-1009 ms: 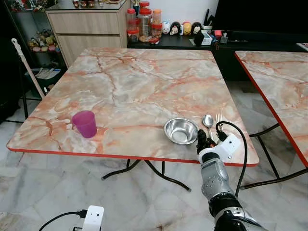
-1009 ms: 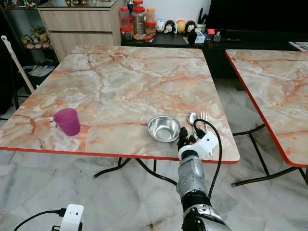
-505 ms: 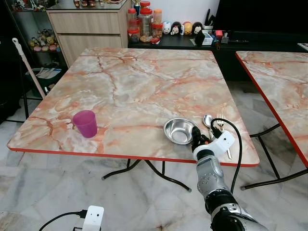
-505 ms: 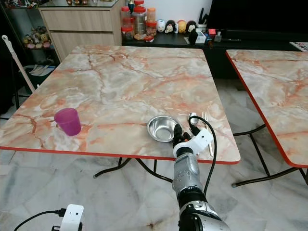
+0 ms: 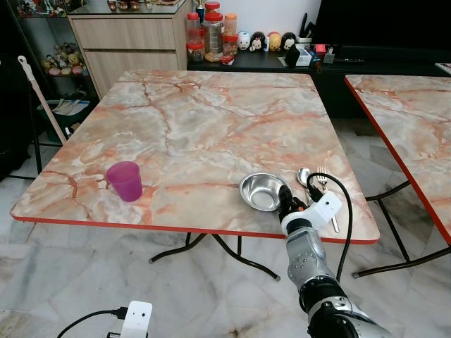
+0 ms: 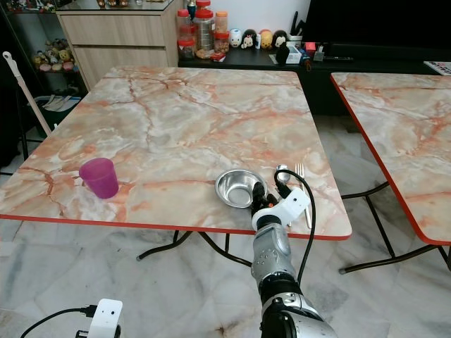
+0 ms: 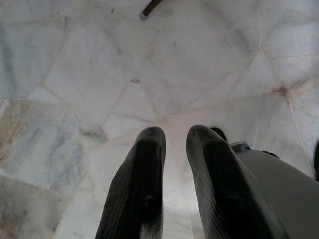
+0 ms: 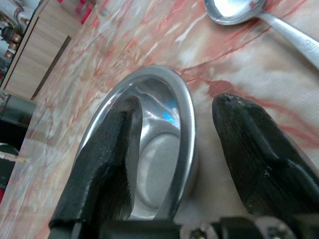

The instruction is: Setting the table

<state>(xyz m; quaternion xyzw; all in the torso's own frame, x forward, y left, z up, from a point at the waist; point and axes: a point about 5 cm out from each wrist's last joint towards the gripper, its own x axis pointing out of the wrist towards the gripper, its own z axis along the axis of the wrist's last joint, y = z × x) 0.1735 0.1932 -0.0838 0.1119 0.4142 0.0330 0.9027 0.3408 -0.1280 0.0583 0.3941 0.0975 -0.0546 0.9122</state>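
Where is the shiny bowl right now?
The steel bowl sits near the table's front edge, just left of the spoon, with the open right gripper straddling its rim.

Cup (image 5: 125,180) left on table (image 5: 204,113), bowl (image 5: 262,191) right — spoon (image 5: 304,175), fork (image 5: 323,176) beside.

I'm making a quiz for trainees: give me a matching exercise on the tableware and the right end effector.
Things:
1. steel bowl
2. purple cup
3. spoon
4. right end effector

States:
A. open, straddling a rim
B. between bowl and fork
C. near the table's front left corner
D. rim between two black fingers

Pairs: 1-D, 2-C, 3-B, 4-A
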